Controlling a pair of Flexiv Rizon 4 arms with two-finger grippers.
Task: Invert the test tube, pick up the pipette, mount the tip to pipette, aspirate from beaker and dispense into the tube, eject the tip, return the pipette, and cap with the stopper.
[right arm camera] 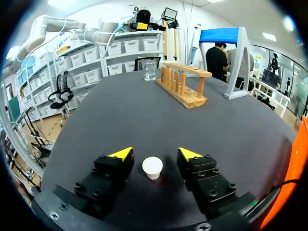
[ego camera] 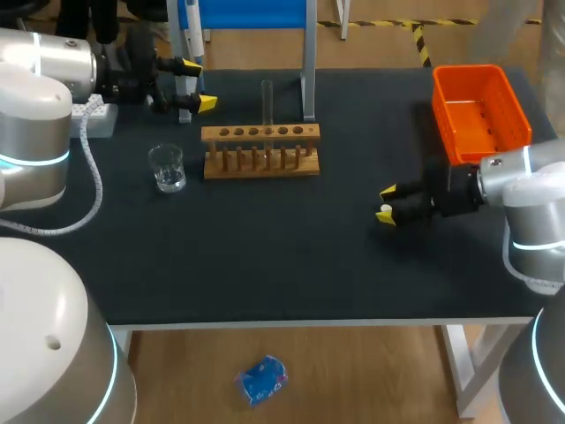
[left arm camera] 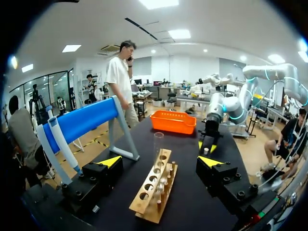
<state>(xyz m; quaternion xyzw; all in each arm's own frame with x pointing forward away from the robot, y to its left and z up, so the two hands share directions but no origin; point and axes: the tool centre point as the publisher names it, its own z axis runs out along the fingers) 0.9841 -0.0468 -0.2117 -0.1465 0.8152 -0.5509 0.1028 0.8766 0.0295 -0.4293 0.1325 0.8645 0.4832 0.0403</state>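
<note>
My right claw (right arm camera: 155, 154) gapes wide, holding nothing, astride the stopper (right arm camera: 152, 168) on the counter (right arm camera: 144, 110) — I'd centre, pinch its sides gently and lift straight before carrying it to the tube (ego camera: 267, 102) upright in the rack (ego camera: 260, 150).

1. This is looking like a laboratory: a dark bench (ego camera: 265, 265) is carrying glassware and liquid-handling gear.
2. A wooden rack (ego camera: 261, 152) with a row of holes is standing on the bench, and a clear test tube (ego camera: 267, 102) is standing upright in it.
3. A small glass beaker (ego camera: 167, 168) is sitting just beside the rack, and a pipette (left arm camera: 61, 144) is resting on a blue-topped stand (left arm camera: 86, 119) behind it.
4. An orange basket (ego camera: 481, 110) is sitting at the far right corner.
5. A left arm (ego camera: 35, 97) and a right arm (ego camera: 530, 177), both robotic, are flanking the bench, so this is looking like a robotics lab.
</note>
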